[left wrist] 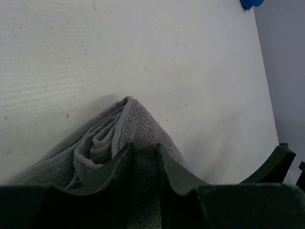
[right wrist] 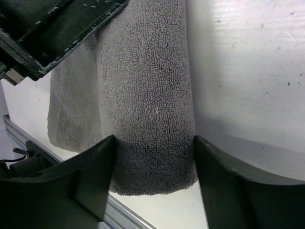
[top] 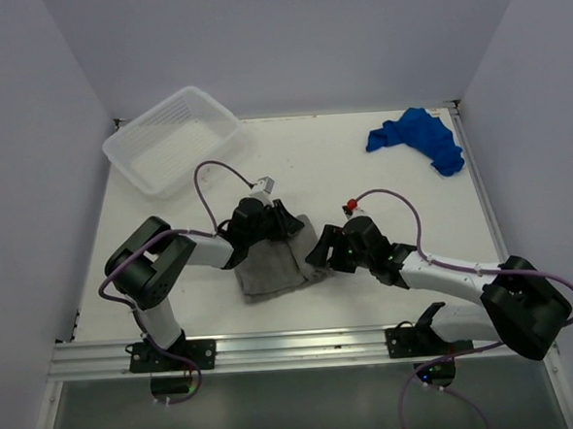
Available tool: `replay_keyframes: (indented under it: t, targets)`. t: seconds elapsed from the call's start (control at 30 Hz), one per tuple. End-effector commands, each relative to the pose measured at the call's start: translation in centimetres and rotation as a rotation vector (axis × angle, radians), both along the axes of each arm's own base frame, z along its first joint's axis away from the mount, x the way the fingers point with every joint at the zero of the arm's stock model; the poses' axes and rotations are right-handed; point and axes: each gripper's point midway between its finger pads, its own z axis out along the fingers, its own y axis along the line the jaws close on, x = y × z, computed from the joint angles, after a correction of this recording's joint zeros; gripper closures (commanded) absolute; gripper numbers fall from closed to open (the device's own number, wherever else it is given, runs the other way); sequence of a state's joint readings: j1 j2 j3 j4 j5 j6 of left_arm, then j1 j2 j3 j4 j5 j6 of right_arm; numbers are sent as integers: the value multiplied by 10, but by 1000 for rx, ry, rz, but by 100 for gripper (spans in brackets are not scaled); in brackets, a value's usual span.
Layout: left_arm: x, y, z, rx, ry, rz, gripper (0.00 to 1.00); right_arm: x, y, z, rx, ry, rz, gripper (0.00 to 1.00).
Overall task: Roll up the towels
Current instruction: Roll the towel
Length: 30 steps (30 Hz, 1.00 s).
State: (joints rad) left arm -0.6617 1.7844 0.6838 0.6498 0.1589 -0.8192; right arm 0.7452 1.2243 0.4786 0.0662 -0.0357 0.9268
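Observation:
The grey towel point(top: 270, 269) lies partly rolled near the table's front, between my two grippers. My left gripper point(top: 285, 224) is at its far end, and its jaws point(left wrist: 145, 150) are shut on a thick fold of the grey towel point(left wrist: 138, 124). My right gripper point(top: 318, 247) is open at the roll's right side. In the right wrist view its fingers point(right wrist: 153, 143) stand wide on either side of the rolled end of the grey towel point(right wrist: 147, 95). The blue towel point(top: 418, 138) lies crumpled at the far right corner, and a bit of it point(left wrist: 250, 4) shows in the left wrist view.
A translucent white ribbed basket point(top: 172, 139) sits at the far left corner. A metal rail point(top: 295, 345) runs along the table's near edge, just beyond the roll's end. White walls enclose the table on three sides. The left gripper's body point(right wrist: 52, 33) fills the right wrist view's top left.

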Motion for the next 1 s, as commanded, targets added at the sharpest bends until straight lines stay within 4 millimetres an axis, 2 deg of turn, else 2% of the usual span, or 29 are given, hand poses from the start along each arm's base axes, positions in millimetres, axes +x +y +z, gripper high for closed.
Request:
replay_keyframes:
  t: [0.0, 0.1, 0.13, 0.33, 0.43, 0.5, 0.53, 0.57, 0.6, 0.67, 0.77, 0.87, 0.93, 0.97]
  targets:
    - [-28, 32, -54, 168, 131, 16, 69, -4, 13, 0, 98, 18, 16, 35]
    - [-28, 33, -53, 176, 124, 16, 69, -8, 12, -6, 97, 30, 21, 46]
    - [-27, 34, -53, 182, 122, 16, 69, -8, 11, -6, 96, 27, 22, 53]
    - [-25, 33, -48, 182, 109, 14, 69, -7, 7, -2, 73, -4, 33, 75]
    - [-19, 29, -38, 178, 92, 12, 69, -3, -3, -1, -7, -43, 38, 83]
    - [-15, 29, -30, 183, 75, 17, 69, 0, -13, 0, -122, -107, 51, 89]
    - [-10, 26, -24, 188, 66, 16, 69, 1, -18, 0, -190, -135, 47, 90]
    - [-7, 24, -16, 184, 51, 17, 69, -8, -20, -3, -265, -159, 100, 91]
    - [-4, 23, -10, 179, 39, 20, 69, 0, -25, 1, -327, -205, 69, 91]
    - [3, 18, 8, 166, 9, 18, 69, -7, -25, 1, -413, -239, 96, 91]
    - [11, 17, 33, 151, -35, 38, 69, -5, -34, 0, -544, -285, 64, 96]
    - [11, 17, 53, 122, -64, 41, 69, -3, -37, 9, -660, -367, 45, 96]
    - [9, 16, 59, 103, -66, 37, 69, -4, -39, 8, -768, -410, 51, 96]
    - [7, 15, 64, 89, -73, 29, 69, -2, -33, 14, -779, -426, 43, 96]
